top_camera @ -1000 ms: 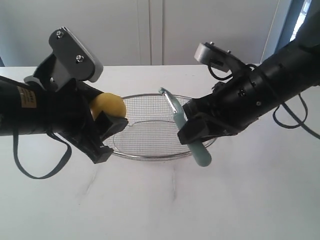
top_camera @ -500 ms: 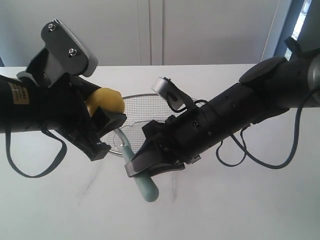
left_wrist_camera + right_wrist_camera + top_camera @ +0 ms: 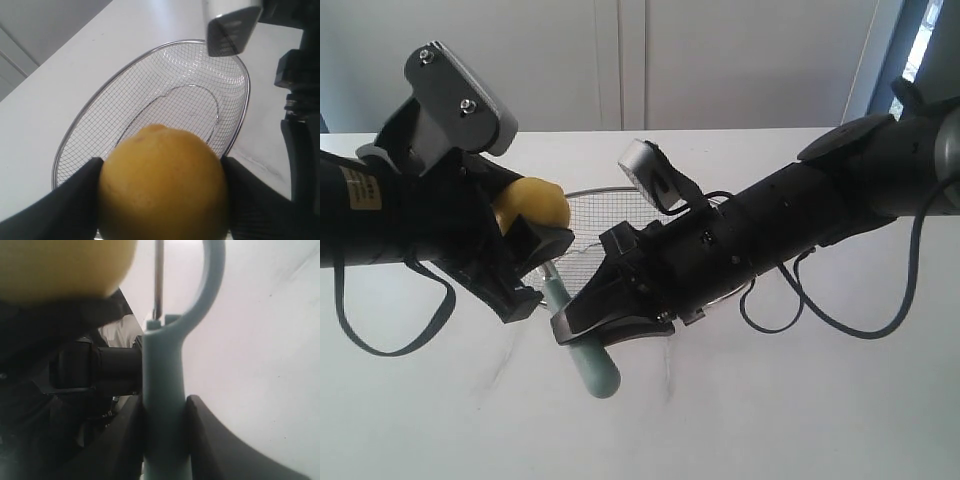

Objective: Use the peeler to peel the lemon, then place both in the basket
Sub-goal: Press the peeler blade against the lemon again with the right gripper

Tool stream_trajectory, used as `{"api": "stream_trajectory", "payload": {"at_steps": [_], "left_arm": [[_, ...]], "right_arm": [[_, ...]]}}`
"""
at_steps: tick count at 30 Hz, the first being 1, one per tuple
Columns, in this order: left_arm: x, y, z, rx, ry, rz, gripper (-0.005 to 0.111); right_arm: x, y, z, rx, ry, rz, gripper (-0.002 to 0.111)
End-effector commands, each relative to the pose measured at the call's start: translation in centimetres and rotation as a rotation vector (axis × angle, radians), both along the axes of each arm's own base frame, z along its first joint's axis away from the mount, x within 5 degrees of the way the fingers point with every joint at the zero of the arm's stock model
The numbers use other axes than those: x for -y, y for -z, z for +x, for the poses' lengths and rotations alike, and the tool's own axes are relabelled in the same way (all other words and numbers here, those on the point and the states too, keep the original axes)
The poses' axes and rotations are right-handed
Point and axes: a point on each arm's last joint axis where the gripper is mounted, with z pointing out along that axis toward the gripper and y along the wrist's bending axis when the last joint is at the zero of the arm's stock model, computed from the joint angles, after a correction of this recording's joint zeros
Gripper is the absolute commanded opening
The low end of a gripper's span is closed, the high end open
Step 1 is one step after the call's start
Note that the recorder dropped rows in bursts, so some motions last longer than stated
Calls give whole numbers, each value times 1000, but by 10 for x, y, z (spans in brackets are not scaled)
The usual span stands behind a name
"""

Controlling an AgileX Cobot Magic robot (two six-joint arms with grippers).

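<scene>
My left gripper (image 3: 535, 250) is shut on the yellow lemon (image 3: 530, 203), held in the air at the near-left rim of the wire mesh basket (image 3: 590, 215). In the left wrist view the lemon (image 3: 162, 182) fills the space between the black fingers (image 3: 65, 210), with the basket (image 3: 150, 100) beyond it. My right gripper (image 3: 582, 325) is shut on the pale teal peeler (image 3: 582, 345); its head points up just under the lemon. In the right wrist view the peeler handle (image 3: 164, 390) stands between the pads, and the lemon (image 3: 65, 265) is beside its curved head.
The basket stands on a white table (image 3: 770, 400), with a pale wall and cabinet doors behind. The right arm (image 3: 800, 225) stretches across the basket, hiding much of it. Both arms crowd the space over the table's middle.
The right gripper swung from the basket's right side across to the left with the peeler, bringing its head up against the lemon. The left gripper holding the lemon barely shifted.
</scene>
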Motion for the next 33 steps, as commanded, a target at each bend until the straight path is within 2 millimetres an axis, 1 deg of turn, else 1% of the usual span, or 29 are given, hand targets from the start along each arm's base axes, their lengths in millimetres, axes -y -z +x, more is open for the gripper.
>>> {"api": "stream_trajectory", "payload": {"at_steps": [1, 4, 11, 17, 28, 33], "left_arm": [[1, -1, -1, -3, 1, -13, 0], [1, -1, -1, -3, 1, -13, 0], [1, -1, -1, -3, 1, -13, 0], [1, 0, -2, -8, 2, -8, 0], [0, 0, -2, -10, 2, -6, 0], [0, 0, -2, -11, 2, -5, 0]], "right_arm": [[0, -1, -2, 6, -11, 19, 0], [1, -1, -1, 7, -7, 18, 0], [15, -5, 7, 5, 32, 32, 0], [17, -12, 6, 31, 34, 37, 0], [17, -12, 6, 37, 40, 31, 0], [27, -12, 13, 36, 76, 31, 0]]}}
